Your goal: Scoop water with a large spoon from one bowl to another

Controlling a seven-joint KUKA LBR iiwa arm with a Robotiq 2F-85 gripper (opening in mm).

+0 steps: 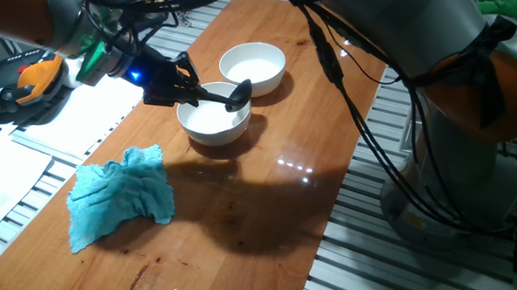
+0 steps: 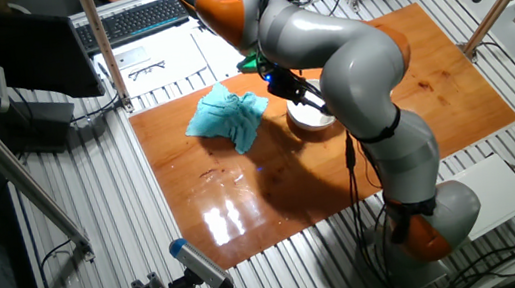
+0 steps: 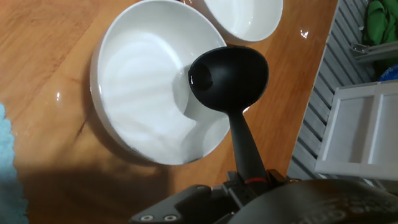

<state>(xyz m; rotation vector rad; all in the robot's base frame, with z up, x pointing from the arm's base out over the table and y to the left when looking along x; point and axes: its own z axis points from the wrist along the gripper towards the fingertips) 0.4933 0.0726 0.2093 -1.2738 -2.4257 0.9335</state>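
Note:
My gripper (image 1: 184, 85) is shut on the handle of the large spoon (image 1: 237, 93), a black ladle. Its scoop hangs over the right rim of the nearer white bowl (image 1: 212, 127), roughly level. In the hand view the scoop (image 3: 229, 78) sits over that bowl's edge (image 3: 124, 56), and the gripper (image 3: 249, 182) holds the handle near a red mark. A second white bowl (image 1: 253, 68) stands just behind, and also shows in the hand view (image 3: 245, 18). Faint ripples in the nearer bowl suggest water; I cannot tell whether the scoop holds any. In the other fixed view the arm hides the second bowl and part of the nearer one (image 2: 313, 120).
A crumpled teal cloth (image 1: 121, 196) lies on the wooden table (image 1: 270, 206) left of the bowls, and also shows in the other fixed view (image 2: 225, 116). Papers and an orange tool (image 1: 37, 76) lie off the table's left edge. The robot base (image 1: 466, 83) stands at right.

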